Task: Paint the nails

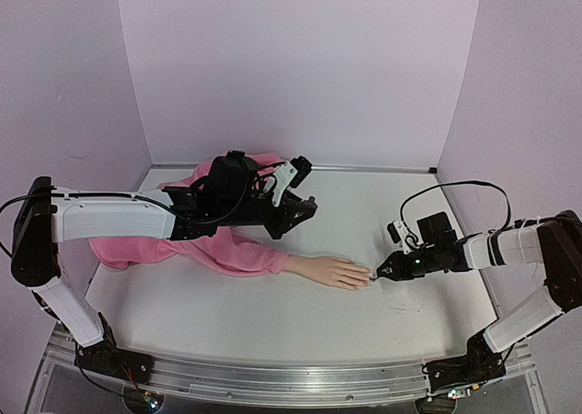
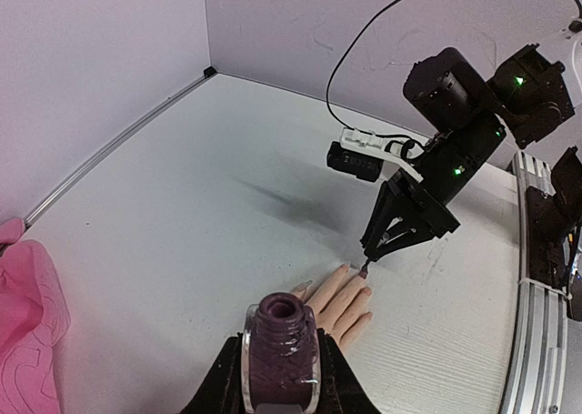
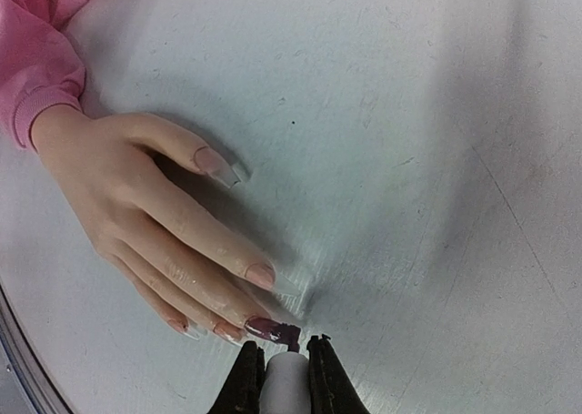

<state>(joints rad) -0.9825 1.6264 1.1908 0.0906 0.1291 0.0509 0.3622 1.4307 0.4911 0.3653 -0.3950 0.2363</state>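
A flesh-coloured mannequin hand point(image 1: 332, 271) with a pink sleeve point(image 1: 227, 250) lies flat on the table, fingers pointing right. My right gripper point(image 1: 382, 274) is shut on the white brush cap point(image 3: 286, 382); the brush tip point(image 3: 289, 334) rests on the middle fingernail point(image 3: 264, 328), which is dark purple. The other nails, such as the index nail point(image 3: 261, 275), are skin-toned. My left gripper point(image 1: 305, 205) is shut on the open dark purple polish bottle point(image 2: 282, 350), held upright above the sleeve. The hand point(image 2: 341, 296) shows beyond the bottle in the left wrist view.
White table point(image 1: 273, 323) enclosed by pale lilac walls at back and sides. A metal rail point(image 1: 300, 382) runs along the near edge. The right arm's black cable point(image 1: 455, 188) loops above its wrist.
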